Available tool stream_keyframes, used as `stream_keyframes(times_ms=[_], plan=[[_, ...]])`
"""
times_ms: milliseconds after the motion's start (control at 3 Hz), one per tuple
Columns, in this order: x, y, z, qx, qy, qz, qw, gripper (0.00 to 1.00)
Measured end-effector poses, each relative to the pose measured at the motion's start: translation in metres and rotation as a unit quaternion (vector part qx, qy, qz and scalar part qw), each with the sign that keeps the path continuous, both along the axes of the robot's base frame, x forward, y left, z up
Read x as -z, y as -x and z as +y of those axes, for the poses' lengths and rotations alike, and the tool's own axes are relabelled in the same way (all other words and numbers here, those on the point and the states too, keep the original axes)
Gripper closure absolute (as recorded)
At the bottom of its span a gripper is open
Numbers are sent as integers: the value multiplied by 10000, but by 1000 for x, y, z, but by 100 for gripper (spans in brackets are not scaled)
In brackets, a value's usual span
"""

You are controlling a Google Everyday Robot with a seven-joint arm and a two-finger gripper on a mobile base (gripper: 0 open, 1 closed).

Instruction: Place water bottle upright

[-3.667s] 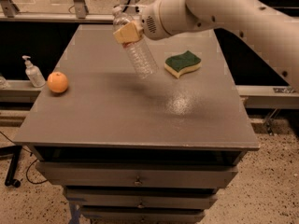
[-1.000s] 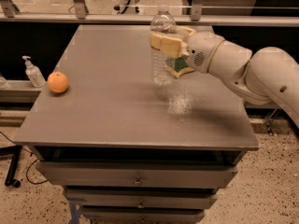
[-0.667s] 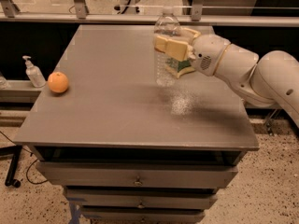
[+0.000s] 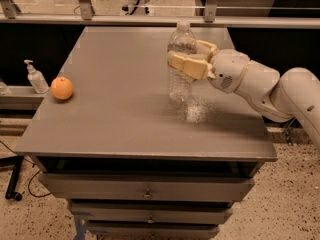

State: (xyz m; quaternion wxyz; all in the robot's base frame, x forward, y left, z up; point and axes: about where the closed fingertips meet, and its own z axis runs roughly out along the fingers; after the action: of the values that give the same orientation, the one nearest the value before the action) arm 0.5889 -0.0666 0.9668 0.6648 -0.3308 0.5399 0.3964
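The water bottle [image 4: 181,64] is a clear ribbed plastic bottle with a white cap. It stands upright near the middle of the grey table [image 4: 115,109], its base at or just above the surface. My gripper [image 4: 189,59] reaches in from the right and its tan fingers [image 4: 187,65] are shut around the bottle's middle. The white arm [image 4: 265,86] extends off to the right edge of the view.
An orange [image 4: 62,88] lies at the table's left edge. A small white pump-dispenser bottle [image 4: 35,77] stands on a ledge left of the table. Drawers [image 4: 145,191] sit below the front edge. A rail and glass run behind the table.
The bottle went from tilted in the air at the back to upright in the gripper. Over the last second bottle and gripper have shifted slightly right and down toward the table.
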Motion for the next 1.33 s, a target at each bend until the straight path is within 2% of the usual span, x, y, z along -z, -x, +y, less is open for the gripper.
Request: stream_keyframes(times_ms=[333, 667, 1333], plan=[[9, 8, 3, -240, 182, -182, 9994, 100], [16, 12, 6, -358, 314, -272, 9985, 100], [21, 14, 2, -321, 85, -139, 9994, 59]])
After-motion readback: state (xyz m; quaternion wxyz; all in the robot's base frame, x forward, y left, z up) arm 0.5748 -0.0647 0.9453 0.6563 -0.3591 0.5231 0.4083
